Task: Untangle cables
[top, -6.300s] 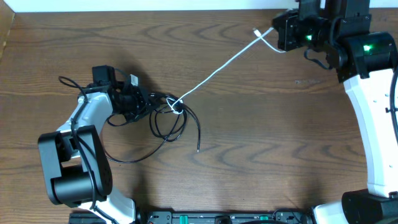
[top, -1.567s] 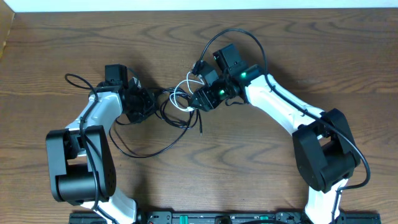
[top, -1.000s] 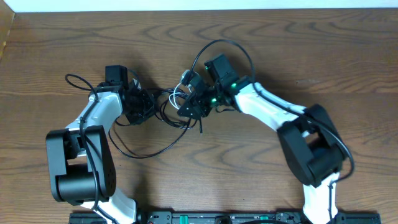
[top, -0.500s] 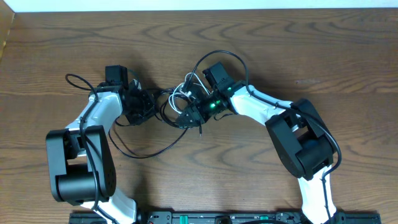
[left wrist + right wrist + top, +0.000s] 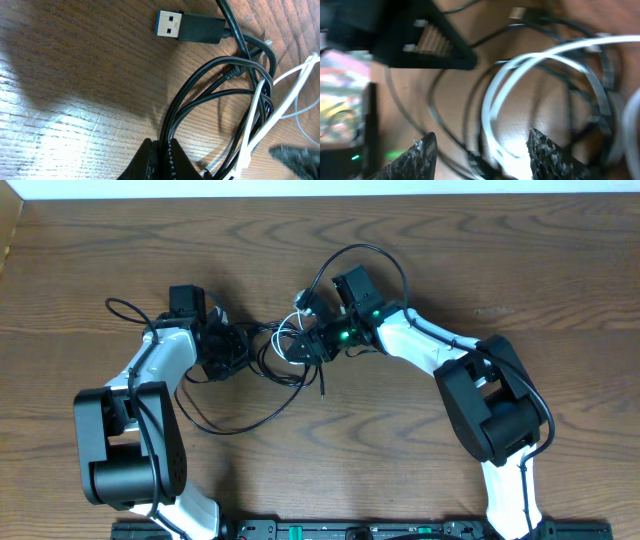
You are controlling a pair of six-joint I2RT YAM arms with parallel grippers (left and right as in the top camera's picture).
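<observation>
Black cable (image 5: 171,114) lies in messy loops on table (image 5: 500,240), near middle, a bit left. Its plug (image 5: 195,27) lies flat on wood. White cable (image 5: 545,55) curls in small loops mixed in with black one.

Left gripper (image 5: 159,152) pinches tight on black cable strands; its fingers cut off at bottom edge of left wrist view. Right gripper (image 5: 481,137) spread wide, holding nothing, white loops just past its fingertips. Right wrist view blurry, so touching or not, cannot tell.
</observation>
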